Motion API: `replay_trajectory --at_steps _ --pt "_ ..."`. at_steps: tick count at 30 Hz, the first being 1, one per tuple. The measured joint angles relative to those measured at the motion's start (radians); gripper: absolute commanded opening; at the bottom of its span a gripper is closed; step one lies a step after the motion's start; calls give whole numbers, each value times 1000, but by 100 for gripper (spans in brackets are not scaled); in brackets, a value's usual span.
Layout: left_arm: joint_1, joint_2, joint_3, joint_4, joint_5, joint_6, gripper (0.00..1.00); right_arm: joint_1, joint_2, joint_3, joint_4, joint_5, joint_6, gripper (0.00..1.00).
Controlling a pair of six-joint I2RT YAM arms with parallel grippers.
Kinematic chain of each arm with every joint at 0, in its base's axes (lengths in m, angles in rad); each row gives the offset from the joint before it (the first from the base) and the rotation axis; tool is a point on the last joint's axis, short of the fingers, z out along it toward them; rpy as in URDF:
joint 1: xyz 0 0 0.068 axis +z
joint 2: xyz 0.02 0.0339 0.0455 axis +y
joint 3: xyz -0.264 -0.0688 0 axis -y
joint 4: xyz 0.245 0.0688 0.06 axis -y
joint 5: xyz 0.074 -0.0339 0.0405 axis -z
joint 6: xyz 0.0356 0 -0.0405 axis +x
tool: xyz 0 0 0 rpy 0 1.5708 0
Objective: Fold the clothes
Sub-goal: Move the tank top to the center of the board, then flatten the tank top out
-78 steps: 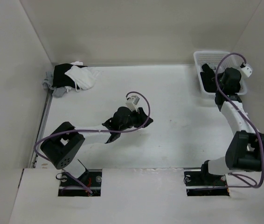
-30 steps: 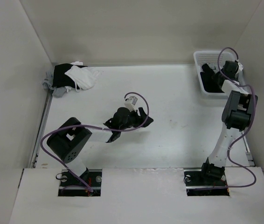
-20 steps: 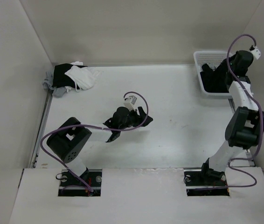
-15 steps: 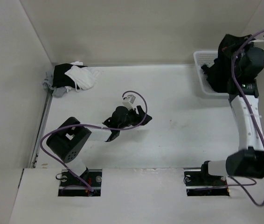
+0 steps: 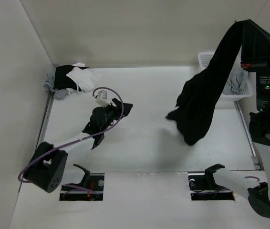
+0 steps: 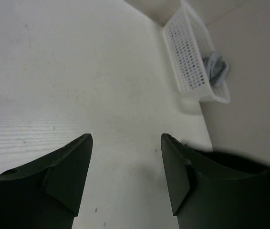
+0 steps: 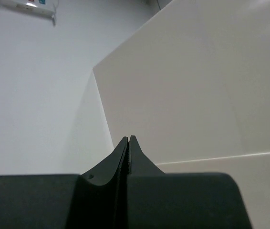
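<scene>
Okay, your right hand [image 7: 128, 140] is raised high with its fingers pressed flat together. The black top [image 5: 206, 95] is pinched at one edge and hangs straight down below it in a long, loose drape. The top's lower end dangles toward the left of that hand, over the desk [image 5: 144, 143]; you can't tell whether it touches. No cloth shows in the right wrist view.

Your left hand [image 6: 126, 138] is partly open and empty, low over bare desk, well apart from the top. A white basket [image 6: 192, 62] sits ahead of it and to its right, with a light grey garment [image 6: 215, 69] inside. A white-and-black heap [image 5: 73, 78] lies in the desk's corner, far to your left hand's left.
</scene>
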Motion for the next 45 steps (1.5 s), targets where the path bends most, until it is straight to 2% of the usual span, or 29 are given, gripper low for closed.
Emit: replay_trajectory --at_steps 4,7,10,12,14,15,16,18,19,20,21,22,23,24,25,27,28,30,32,35,39,42,45 --pt "4 -130 -8 -31 -21 5 58 24 35 -73 29 0 8 0" --pt "20 -158 -22 -48 -26 5 58 32 154 -159 82 -2 55 0" --pt "43 -172 -58 -108 -34 6 56 54 435 -93 129 3 94 0" --pt "49 -175 -68 -154 -41 9 55 72 731 26 92 19 110 0" --pt "50 -182 -71 -190 -44 13 55 83 996 187 -34 50 128 6" --pt "50 -192 -71 -216 -46 21 55 85 1126 308 -139 73 137 15" --pt "48 -203 -71 -232 -48 27 54 85 1233 414 -201 87 144 29" --pt "38 -221 -71 -257 -57 44 52 80 1332 531 -325 102 161 50" --pt "26 -227 -71 -271 -60 55 50 76 1341 550 -351 100 164 54" --pt "10 -228 -71 -283 -66 69 46 62 1315 544 -370 87 171 55" --pt "-28 -227 -71 -314 -74 89 43 55 1291 536 -375 83 174 51" --pt "-55 -227 -70 -337 -84 103 41 46 1258 531 -377 79 174 41" --pt "-88 -224 -67 -364 -96 117 38 37 1192 458 -319 68 171 37" --pt "-109 -219 -64 -380 -98 130 34 29 1122 372 -286 67 169 23" --pt "-147 -213 -58 -404 -106 142 32 15 959 182 -269 67 171 4" --pt "-284 -151 5 -477 -172 185 32 3 825 25 -201 71 173 2" --pt "-356 -104 50 -496 -190 203 32 2 720 -129 -140 89 191 1" --pt "-449 -43 113 -529 -230 227 32 5 605 -333 -81 117 211 2" --pt "-568 78 237 -563 -301 264 33 10 535 -503 -58 142 229 4" --pt "-639 178 336 -594 -357 290 33 9 461 -767 -73 174 258 11" --pt "-715 333 464 -657 -414 300 37 -46 270 -1062 -117 190 300 29" --pt "-741 389 506 -720 -445 288 37 -113 76 -1175 -104 195 323 40" --pt "-754 424 531 -765 -466 264 37 -178 -83 -1271 -72 174 338 42"
